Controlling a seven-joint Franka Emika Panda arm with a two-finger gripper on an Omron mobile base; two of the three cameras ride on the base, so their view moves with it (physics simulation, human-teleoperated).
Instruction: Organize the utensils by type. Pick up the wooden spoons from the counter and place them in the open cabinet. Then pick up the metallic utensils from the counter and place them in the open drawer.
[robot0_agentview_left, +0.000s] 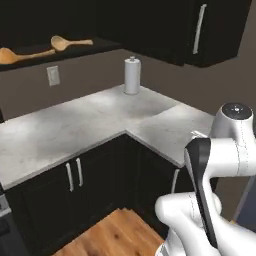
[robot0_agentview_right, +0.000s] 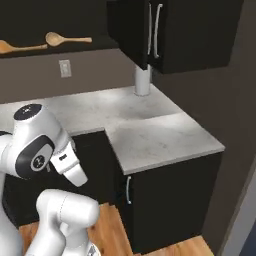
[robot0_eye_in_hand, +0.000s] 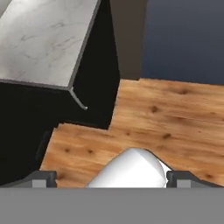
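Two wooden spoons lie on the shelf of the open cabinet (robot0_agentview_left: 102, 46) at the upper left, one further left (robot0_agentview_left: 20, 55) (robot0_agentview_right: 20, 47) and one to its right (robot0_agentview_left: 70, 43) (robot0_agentview_right: 67, 38). Below them the white marble counter (robot0_agentview_left: 75, 125) (robot0_agentview_right: 150, 135) turns an L-shaped corner. In the hand view my gripper (robot0_eye_in_hand: 111, 179) is open, its fingertips (robot0_eye_in_hand: 43, 177) far apart with nothing between them. It hangs low over the wooden floor (robot0_eye_in_hand: 166, 113), beside the counter's end (robot0_eye_in_hand: 43, 39). The metallic utensils and the open drawer are out of view.
A paper towel roll (robot0_agentview_left: 132, 75) (robot0_agentview_right: 142, 80) stands at the counter's back corner. A wall outlet (robot0_agentview_left: 53, 75) sits under the shelf. Closed black upper cabinets with silver handles (robot0_agentview_left: 200, 28) (robot0_agentview_right: 155, 30) hang to the right. Black base cabinets (robot0_agentview_left: 75, 175) stand below.
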